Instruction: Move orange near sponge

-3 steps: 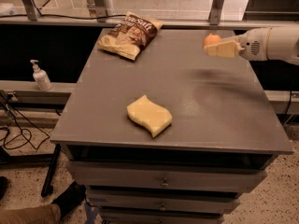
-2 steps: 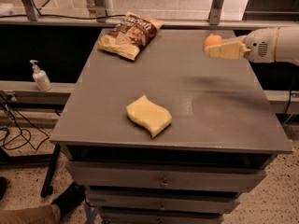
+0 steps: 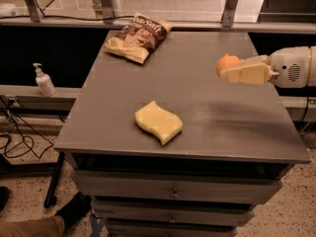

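Nearest the front edge of the grey table, the sponge is seen lying flat, a pale yellow foam block with wavy edges and bare tabletop all round it. Further back, over the table's right side, the gripper is held out sideways from its white wrist. The orange is pinched at the tips of its cream fingers. How much of the fruit is enclosed is hard to tell from this angle, since only its upper part shows above the fingers. The orange appears to be held clear of the surface, well apart from the sponge.

The fruit is judged to be light, firm and round, with a smooth skin that can slip out of a shallow pinch. A hold across its widest part with moderate pressure is thought safest, as the peel can be bruised by a hard squeeze. Once set down it may be expected to roll, so a low, gentle release beside the sponge is called for. The sponge is soft and light and would be shoved aside by a touch. At the far left corner the crisp bag is seen, well away from both.
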Robot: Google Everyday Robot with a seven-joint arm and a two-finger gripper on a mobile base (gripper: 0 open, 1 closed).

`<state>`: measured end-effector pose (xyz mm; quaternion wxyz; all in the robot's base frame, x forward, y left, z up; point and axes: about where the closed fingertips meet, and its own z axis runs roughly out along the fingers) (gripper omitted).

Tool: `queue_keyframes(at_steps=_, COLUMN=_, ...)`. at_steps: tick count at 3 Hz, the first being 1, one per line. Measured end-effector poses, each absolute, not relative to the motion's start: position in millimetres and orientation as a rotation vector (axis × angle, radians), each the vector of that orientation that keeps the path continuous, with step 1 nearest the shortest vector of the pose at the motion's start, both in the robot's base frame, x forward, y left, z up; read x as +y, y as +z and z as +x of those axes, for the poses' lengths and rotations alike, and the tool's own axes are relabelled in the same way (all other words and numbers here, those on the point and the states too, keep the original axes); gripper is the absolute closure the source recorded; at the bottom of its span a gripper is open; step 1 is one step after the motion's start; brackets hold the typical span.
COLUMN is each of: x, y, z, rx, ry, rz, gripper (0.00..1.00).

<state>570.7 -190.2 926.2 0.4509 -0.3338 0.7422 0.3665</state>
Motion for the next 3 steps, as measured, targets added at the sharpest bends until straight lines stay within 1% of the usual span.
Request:
queue_keyframes(at_steps=2, x=-184, y=918, z=573, rx=1.826, ry=0.912, rz=-0.885, gripper=1.0)
queue_keyframes(at_steps=3, x=-179, y=899, z=560, rx=1.828, ry=0.886, rz=-1.003, gripper=1.0)
